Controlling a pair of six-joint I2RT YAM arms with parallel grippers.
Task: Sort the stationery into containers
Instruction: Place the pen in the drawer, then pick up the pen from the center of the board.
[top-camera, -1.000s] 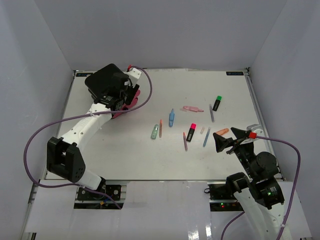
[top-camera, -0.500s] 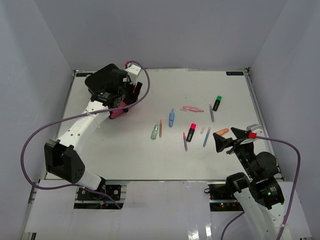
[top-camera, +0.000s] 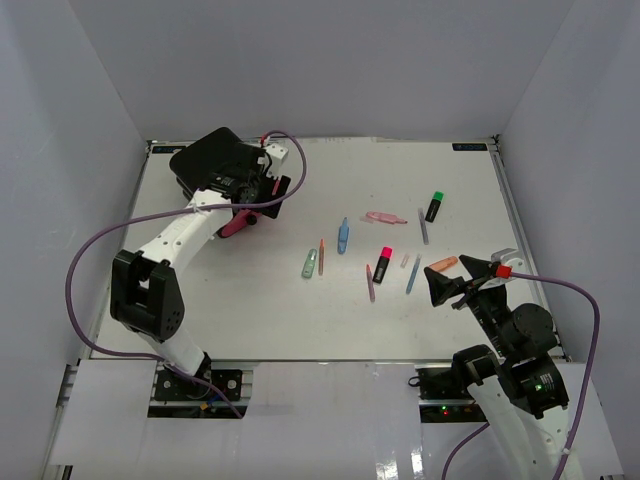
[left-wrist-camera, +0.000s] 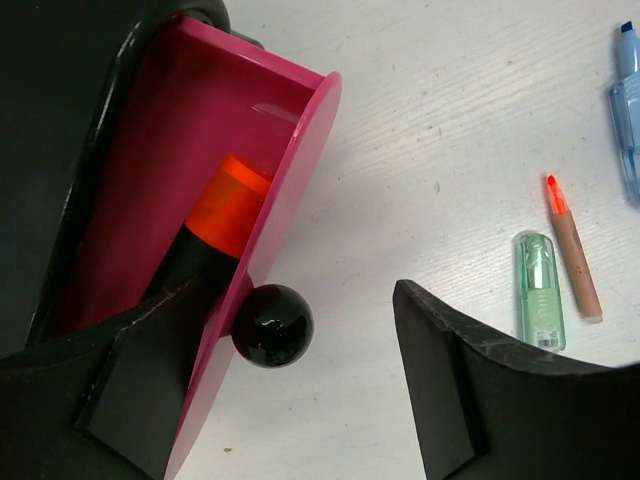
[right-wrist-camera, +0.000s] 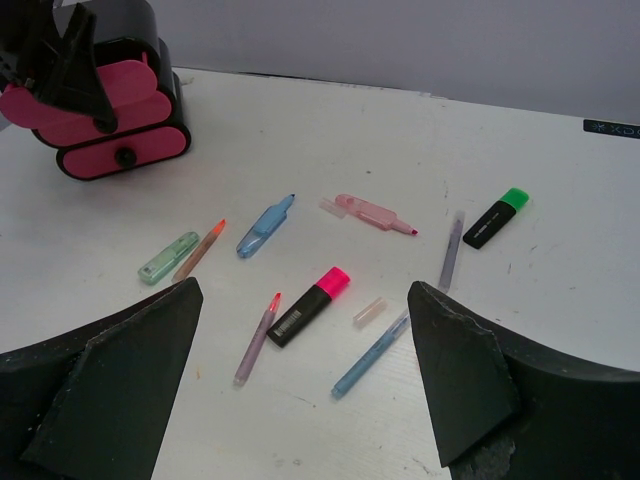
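Now left gripper jaws apart, straddling black knob of open pink drawer, far left; orange-capped highlighter lies inside; right gripper spread wide above loose pens, near right

The top external camera sits high behind the arm bases, looks down and forward, and takes in the whole table from far off.

The left wrist camera hangs very near, looking almost straight down into one open pink drawer with its black knob. Which of the stacked drawers this is cannot be told from so close.

The right wrist camera sits low at the table's near right, facing across to the far left, where the black box shows small.

All three views share the green capped piece and the orange-tipped pen lying beside it.
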